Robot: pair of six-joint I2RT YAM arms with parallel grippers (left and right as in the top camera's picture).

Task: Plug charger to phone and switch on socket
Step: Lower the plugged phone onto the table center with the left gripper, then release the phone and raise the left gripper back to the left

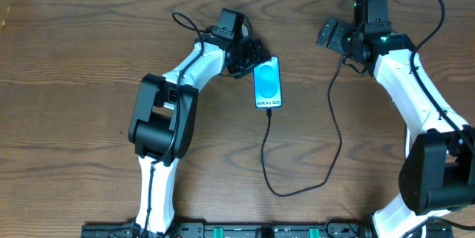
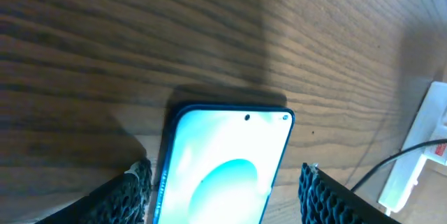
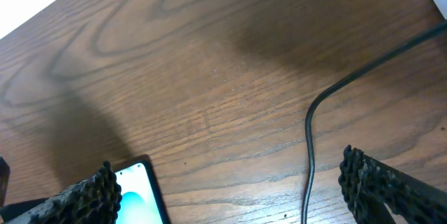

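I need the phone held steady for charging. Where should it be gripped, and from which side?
Probably pinch the phone across its two long edges near the top end, coming straight down. It lies flat, screen up, so only the thin sides offer purchase, and the charger cable meets the bottom edge. The open left hand straddles that top end.

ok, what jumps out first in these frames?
The lit blue phone lying flat at upper centre of the table draws the eye first, with the left gripper open astride its top end. Next is the black charger, looping from the phone's lower edge down and back up toward the right arm, whose right gripper hangs open over bare wood.
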